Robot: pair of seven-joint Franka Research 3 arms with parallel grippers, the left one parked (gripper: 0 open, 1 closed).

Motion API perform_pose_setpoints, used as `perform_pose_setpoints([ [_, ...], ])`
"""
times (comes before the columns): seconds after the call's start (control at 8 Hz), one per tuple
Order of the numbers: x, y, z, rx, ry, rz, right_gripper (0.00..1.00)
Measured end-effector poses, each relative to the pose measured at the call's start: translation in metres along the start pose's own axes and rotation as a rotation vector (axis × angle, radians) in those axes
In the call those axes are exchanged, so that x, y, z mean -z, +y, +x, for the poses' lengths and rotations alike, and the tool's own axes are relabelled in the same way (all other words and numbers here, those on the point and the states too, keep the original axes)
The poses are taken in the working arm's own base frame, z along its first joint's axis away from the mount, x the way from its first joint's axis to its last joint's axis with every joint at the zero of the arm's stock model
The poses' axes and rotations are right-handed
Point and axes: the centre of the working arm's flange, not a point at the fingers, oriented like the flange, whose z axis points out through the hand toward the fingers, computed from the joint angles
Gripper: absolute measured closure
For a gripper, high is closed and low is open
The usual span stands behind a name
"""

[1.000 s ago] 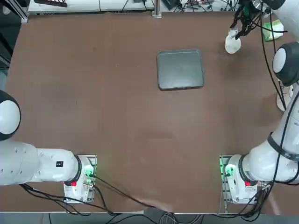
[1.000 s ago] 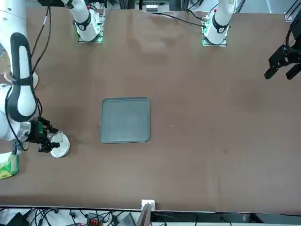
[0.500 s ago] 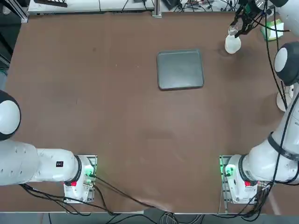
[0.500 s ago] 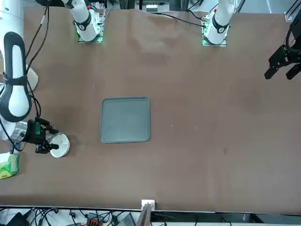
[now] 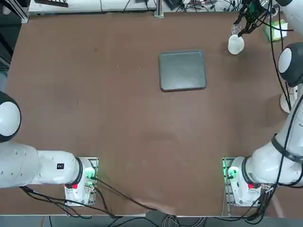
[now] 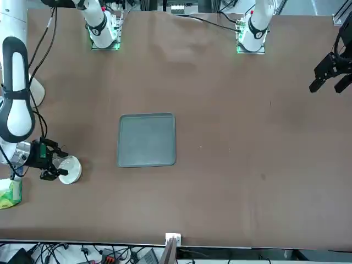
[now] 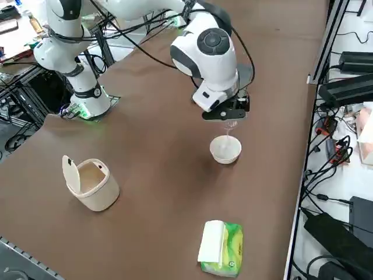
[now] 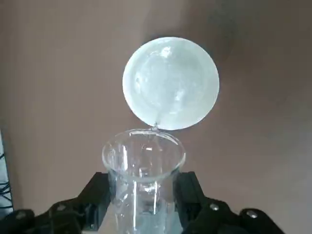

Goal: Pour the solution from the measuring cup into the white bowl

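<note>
The measuring cup is a small clear glass cup, held tilted between the black fingers of my right gripper, which is shut on it. Its pouring lip hangs just above the near rim of the white bowl, which stands on the brown table with a glinting clear liquid inside. From the side, the gripper holds the cup right over the bowl. From above, bowl and cup sit at the far right of the table.
An empty grey tray lies at the table's middle, inboard of the bowl. An off-white cylindrical container with a flip lid and a green tissue pack stand near the table's right edge. Cables hang past the far edge.
My right gripper with the cup has barely moved and is still over the bowl. The bowl and tray have not moved.
</note>
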Motion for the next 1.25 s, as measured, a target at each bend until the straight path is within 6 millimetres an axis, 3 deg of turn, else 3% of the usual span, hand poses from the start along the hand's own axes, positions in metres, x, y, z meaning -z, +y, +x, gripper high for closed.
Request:
perform_pose_setpoints([
  [0.25,0.007,-0.002,0.001,0.058,0.094,-0.056,0.26],
  [0.88,-0.003,-0.003,-0.014,0.154,0.456,-0.315,0.26],
  [1.25,-0.020,0.005,-0.042,0.037,0.713,-0.522,0.26],
])
